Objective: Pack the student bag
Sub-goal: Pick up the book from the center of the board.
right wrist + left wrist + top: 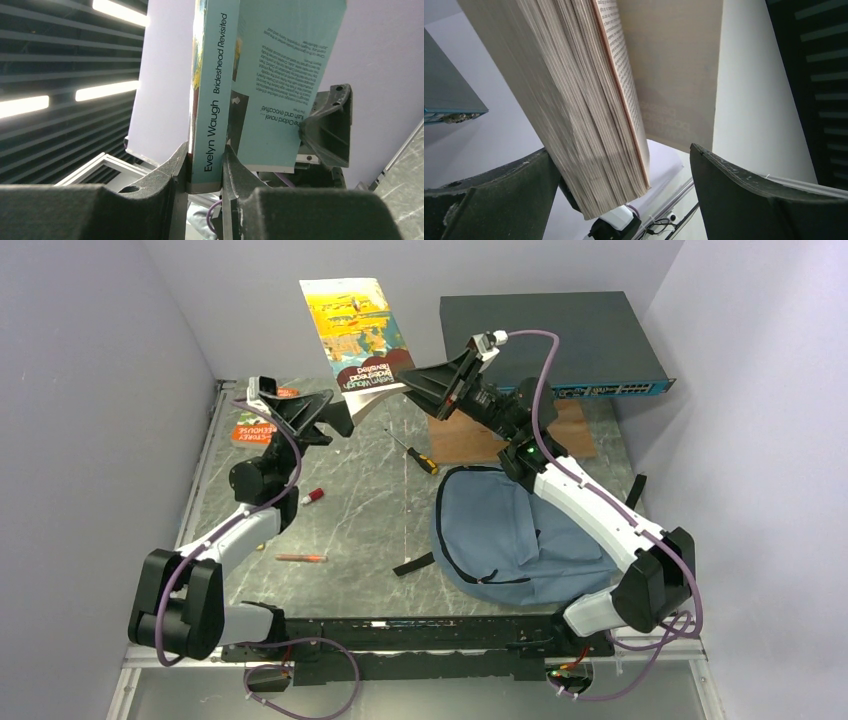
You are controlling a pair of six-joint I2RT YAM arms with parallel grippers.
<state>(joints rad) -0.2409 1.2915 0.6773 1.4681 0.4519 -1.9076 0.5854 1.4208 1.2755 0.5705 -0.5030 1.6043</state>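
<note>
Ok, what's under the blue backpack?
From under the backpack a black strap pokes out leftward onto the marbled tabletop. Anything else beneath is covered by its fabric.

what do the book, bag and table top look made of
The book: paperback, paper pages, thin smooth card cover that bends away from the spine. The bag: soft matte blue-grey fabric, slumped and creased. The table top: dark grey with pale veins, like stone or stone-look laminate; cannot tell which.
</note>
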